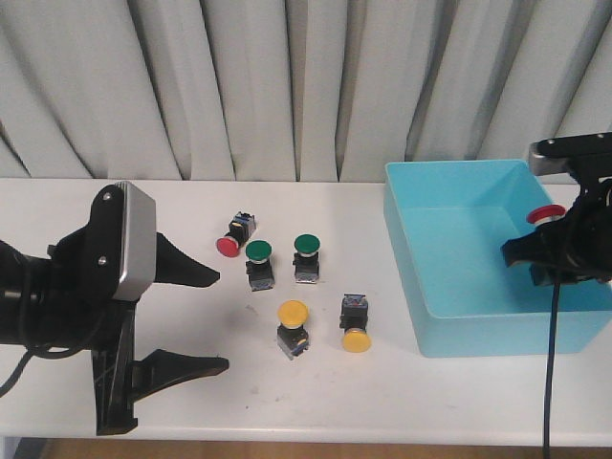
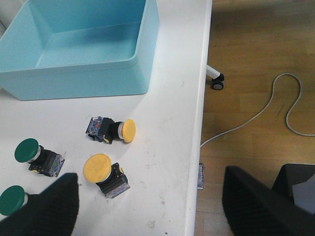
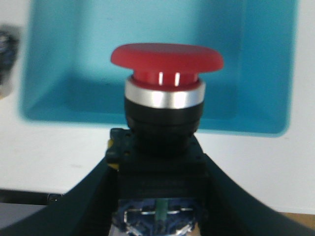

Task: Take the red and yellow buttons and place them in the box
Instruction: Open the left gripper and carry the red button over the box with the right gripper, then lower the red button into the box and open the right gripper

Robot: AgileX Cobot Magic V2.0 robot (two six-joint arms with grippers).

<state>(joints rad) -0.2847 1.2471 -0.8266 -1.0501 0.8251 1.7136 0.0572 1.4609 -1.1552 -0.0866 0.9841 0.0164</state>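
Observation:
My right gripper (image 1: 543,239) is shut on a red button (image 1: 546,213) and holds it above the right side of the light-blue box (image 1: 497,330). In the right wrist view the red button (image 3: 166,56) stands cap-up between the fingers (image 3: 98,187), with the box (image 3: 54,59) behind it. A second red button (image 1: 228,246) lies on its side on the table. Two yellow buttons (image 1: 293,313) (image 1: 356,340) lie left of the box; they also show in the left wrist view (image 2: 96,168) (image 2: 128,131). My left gripper (image 1: 220,320) (image 2: 150,174) is open and empty, left of the yellow buttons.
Two green-capped buttons (image 1: 258,251) (image 1: 306,245) stand between the red one and the yellow ones. The table's front edge (image 2: 204,98) runs close to the yellow buttons, with a cable (image 2: 275,108) on the floor beyond. A curtain (image 1: 287,86) hangs behind the table.

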